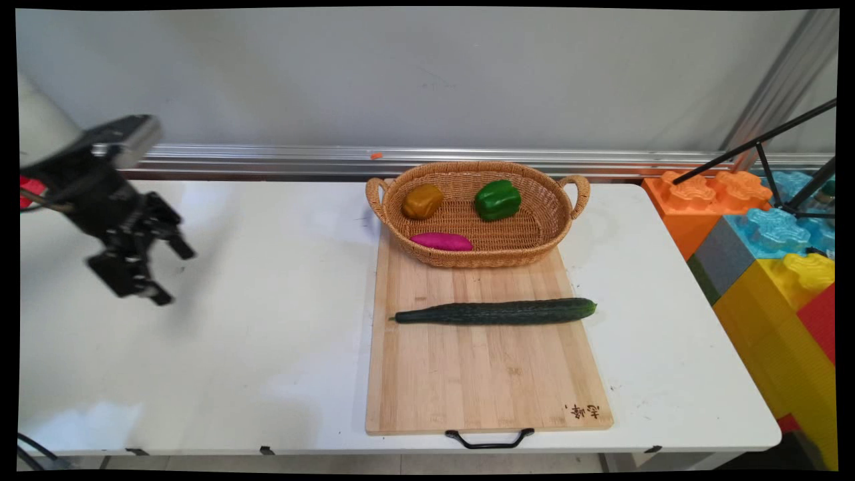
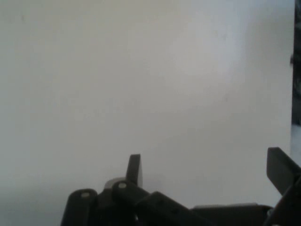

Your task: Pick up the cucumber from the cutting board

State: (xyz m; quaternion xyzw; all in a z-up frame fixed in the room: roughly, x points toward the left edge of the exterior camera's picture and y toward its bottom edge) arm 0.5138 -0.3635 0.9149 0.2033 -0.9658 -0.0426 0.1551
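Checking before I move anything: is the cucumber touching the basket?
Apart. The main view shows bare cutting board between the cucumber and the basket.

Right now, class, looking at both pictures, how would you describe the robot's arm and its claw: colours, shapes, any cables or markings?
The arm is white and rounded, ending in a grey-and-black box-shaped wrist. The claw is black, built of jointed bars with small silver pins, and carries two flat, blunt-tipped fingers. A thin dark cable runs beside it. No lettering shows on any part that is in view.
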